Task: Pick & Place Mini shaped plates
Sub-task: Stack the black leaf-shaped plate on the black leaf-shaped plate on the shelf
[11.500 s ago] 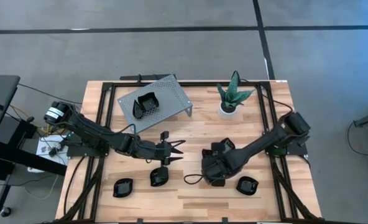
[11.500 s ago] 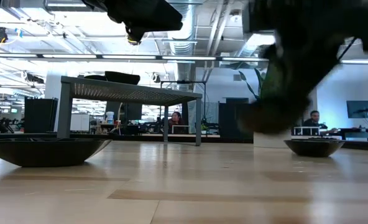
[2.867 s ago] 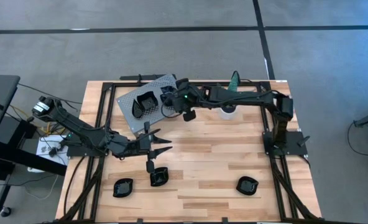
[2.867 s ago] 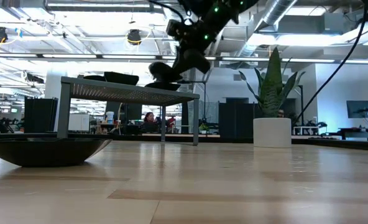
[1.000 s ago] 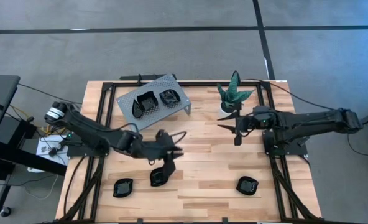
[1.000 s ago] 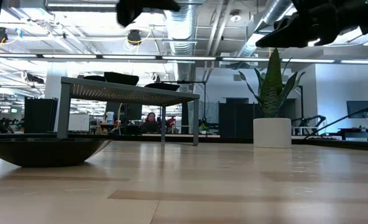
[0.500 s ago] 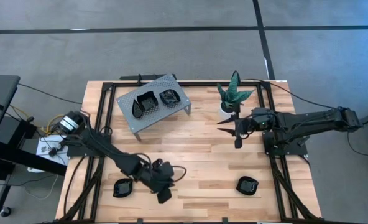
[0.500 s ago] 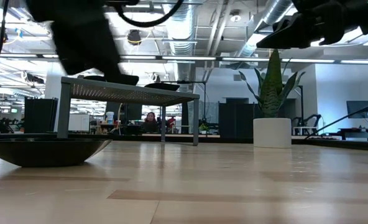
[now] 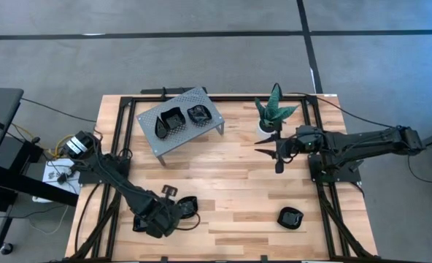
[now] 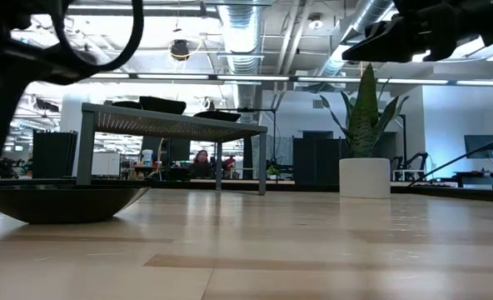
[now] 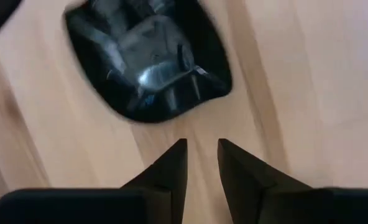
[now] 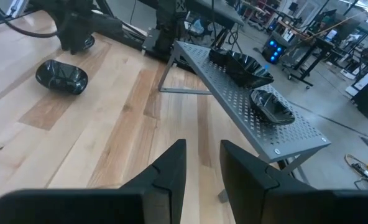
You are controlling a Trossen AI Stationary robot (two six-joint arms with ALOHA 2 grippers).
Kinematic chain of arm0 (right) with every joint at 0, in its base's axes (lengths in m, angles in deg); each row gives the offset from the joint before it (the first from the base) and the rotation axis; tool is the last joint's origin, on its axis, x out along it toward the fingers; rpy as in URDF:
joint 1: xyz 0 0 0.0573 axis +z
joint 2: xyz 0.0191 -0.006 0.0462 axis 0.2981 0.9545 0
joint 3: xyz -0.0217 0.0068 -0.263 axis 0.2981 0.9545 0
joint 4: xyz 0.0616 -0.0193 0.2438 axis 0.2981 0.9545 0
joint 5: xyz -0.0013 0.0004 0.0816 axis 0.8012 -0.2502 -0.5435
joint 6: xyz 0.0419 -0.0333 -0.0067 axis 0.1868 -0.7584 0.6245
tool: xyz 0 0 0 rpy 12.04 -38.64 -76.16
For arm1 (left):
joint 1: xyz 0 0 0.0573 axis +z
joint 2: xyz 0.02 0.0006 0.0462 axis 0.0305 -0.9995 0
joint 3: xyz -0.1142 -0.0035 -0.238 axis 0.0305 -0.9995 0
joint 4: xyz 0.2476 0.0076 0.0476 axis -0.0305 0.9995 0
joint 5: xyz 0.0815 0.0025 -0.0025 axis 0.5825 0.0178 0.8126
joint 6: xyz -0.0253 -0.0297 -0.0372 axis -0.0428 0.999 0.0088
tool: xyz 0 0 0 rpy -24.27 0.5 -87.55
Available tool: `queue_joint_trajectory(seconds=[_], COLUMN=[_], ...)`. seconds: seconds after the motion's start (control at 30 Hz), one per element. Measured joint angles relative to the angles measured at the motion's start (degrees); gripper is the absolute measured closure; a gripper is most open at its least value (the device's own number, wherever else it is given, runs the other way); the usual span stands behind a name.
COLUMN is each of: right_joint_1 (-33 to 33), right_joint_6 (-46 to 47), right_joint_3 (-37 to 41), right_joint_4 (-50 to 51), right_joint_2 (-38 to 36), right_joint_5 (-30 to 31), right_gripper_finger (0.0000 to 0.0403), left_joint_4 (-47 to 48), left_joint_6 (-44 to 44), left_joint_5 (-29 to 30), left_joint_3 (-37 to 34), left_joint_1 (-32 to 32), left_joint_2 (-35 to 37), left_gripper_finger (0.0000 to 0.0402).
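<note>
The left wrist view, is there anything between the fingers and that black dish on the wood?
Nothing visible stands between them. In the left wrist view the left gripper points at the black dish, with only bare wooden table between fingertips and rim. Its fingers are slightly apart, holding nothing.

An open-plan robotics lab: a wooden test table (image 9: 230,175) stands on grey concrete floor. Beyond it stretch exposed ceiling ducts (image 10: 238,33), strip lights, monitors and a seated person (image 10: 201,160).
</note>
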Motion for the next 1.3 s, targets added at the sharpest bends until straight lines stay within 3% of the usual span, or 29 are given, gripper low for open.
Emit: queue_joint_trajectory(seconds=[0.13,0.23,0.47,0.7,0.87,1.1,1.3], right_joint_1=[0.01,0.19,2.10,5.54,8.08,9.88,9.89], right_joint_6=[0.00,0.98,7.12,8.57,8.60,8.58,8.46], right_joint_3=[0.00,0.00,0.00,0.00,0.00,0.00,0.00], right_joint_4=[0.01,0.02,0.17,0.52,0.51,0.49,0.49], right_joint_2=[0.00,0.00,0.00,0.00,0.00,0.00,0.00], right_joint_5=[0.00,-0.10,-0.20,-1.97,-2.12,-2.12,-2.12], right_gripper_finger=[0.0310,0.0310,0.0310,0.0310,0.0310,0.0310,0.0310], left_joint_4=[-0.81,-1.45,-4.49,-4.26,-4.12,-5.98,-7.23], left_joint_6=[-13.66,-17.14,-25.36,-26.92,-33.71,-36.37,-36.03], left_joint_5=[3.12,5.95,6.06,6.08,6.09,9.20,7.30], left_joint_3=[0.00,0.00,0.00,0.00,0.00,0.00,-0.12], left_joint_1=[0.24,0.45,0.07,-0.11,-0.75,-0.38,0.17], left_joint_2=[-0.10,-0.10,-0.94,-4.48,-5.61,-5.48,-5.48], left_gripper_finger=[0.0312,0.0312,0.0312,0.0312,0.0312,0.0312,0.0343])
